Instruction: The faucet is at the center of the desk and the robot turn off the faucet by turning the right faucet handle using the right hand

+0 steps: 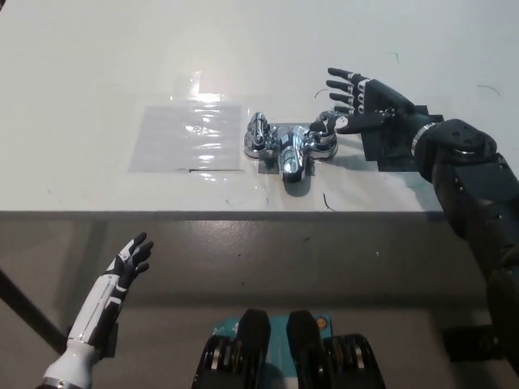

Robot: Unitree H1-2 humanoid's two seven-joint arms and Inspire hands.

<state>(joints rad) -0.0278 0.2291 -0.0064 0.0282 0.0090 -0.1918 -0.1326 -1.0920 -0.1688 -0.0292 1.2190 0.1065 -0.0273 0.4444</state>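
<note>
1. A chrome faucet (289, 147) sits near the middle of a white desk (97, 57), its spout pointing toward the desk's near edge and a handle on either side of the body.

2. The black right hand (366, 105) reaches in from the right side of the frame and hovers just beside the faucet, on its right, slightly farther back on the desk.

3. The right hand's fingers (342, 84) are spread apart and extended toward the left, closed on nothing; the lowest digit stretches toward the right faucet handle (323, 133), with its tip at the handle's top, though whether it actually touches cannot be told from this angle.

4. The left faucet handle (258, 134) stands on the far side of the body from the right hand, well clear of it.

5. A clear glossy sheet (188, 136) lies flat on the desk just to the left of the faucet, catching bright reflections.

6. A dark patch (388, 144) lies on the desk beneath the right hand and wrist, just to the right of the faucet.

7. The white left hand (130, 259) rests below the desk's near edge at the lower left of the frame, well apart from the faucet, its fingers loosely apart and holding nothing.
</note>
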